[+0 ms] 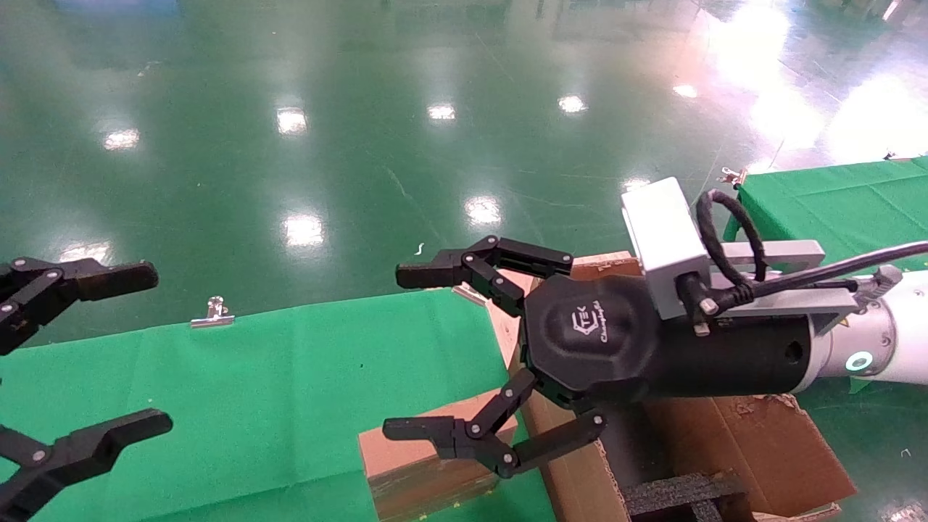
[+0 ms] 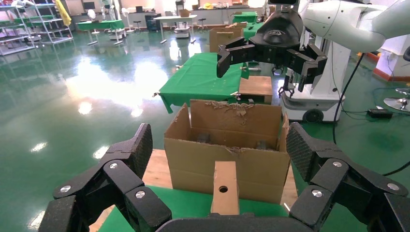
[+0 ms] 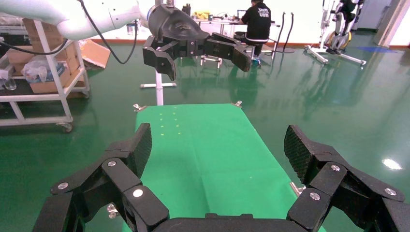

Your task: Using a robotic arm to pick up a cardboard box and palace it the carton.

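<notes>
**Cardboard box on the cloth, both grippers empty**

Cardboard box sits on the green table cloth, right beside the carton, its holed narrow side showing in my left wrist view. My right gripper hangs high above the box on its white robotic arm, fingers spread wide, holding nothing. My left gripper hovers off at the cloth's far left edge, well apart from the box, fingers wide too. Black foam shows inside the carton.

R claw open above cardboard box; carton beside.
</notes>
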`<state>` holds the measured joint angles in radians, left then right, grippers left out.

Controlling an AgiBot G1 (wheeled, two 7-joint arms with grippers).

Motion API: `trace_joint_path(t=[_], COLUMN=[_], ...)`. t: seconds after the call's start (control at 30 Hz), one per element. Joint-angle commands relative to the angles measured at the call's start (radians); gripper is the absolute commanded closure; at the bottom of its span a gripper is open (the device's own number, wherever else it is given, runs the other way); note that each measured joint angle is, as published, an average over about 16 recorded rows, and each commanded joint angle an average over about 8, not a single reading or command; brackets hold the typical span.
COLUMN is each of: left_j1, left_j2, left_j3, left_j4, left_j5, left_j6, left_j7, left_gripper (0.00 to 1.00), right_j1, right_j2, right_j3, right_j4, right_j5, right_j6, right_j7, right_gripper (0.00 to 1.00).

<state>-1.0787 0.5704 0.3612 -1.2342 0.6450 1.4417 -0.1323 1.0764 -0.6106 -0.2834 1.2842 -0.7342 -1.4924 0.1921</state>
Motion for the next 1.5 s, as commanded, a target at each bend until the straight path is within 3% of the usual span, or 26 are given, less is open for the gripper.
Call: trace_joint_path(t=[0.03, 0.43, 0.7, 1.07, 1.5], left_j1=[0.000, 0.000, 0.000, 0.000, 0.000], left_j2=[0.000, 0.000, 0.000, 0.000, 0.000], left_j3=[0.000, 0.000, 0.000, 0.000, 0.000], left_j4=[0.000, 0.000, 0.000, 0.000, 0.000], left_j5=[0.000, 0.000, 0.000, 0.000, 0.000], left_j6=[0.000, 0.000, 0.000, 0.000, 0.000], left_j7=[0.000, 0.000, 0.000, 0.000, 0.000], left_gripper=[0.00, 0.02, 1.00, 1.00, 1.00], right_j1=[0.000, 0.000, 0.000, 0.011, 0.169], right_j2=[0.000, 0.000, 0.000, -0.002, -0.104], right_j3=[0.000, 0.000, 0.000, -0.017, -0.191], right_j4=[0.000, 0.000, 0.000, 0.003, -0.040], right_j5=[0.000, 0.000, 0.000, -0.038, -0.377], right_j6=[0.000, 0.000, 0.000, 0.002, -0.022], right_j7=[0.000, 0.000, 0.000, 0.003, 0.044], right_gripper=[0.00, 0.00, 0.00, 0.00, 0.00])
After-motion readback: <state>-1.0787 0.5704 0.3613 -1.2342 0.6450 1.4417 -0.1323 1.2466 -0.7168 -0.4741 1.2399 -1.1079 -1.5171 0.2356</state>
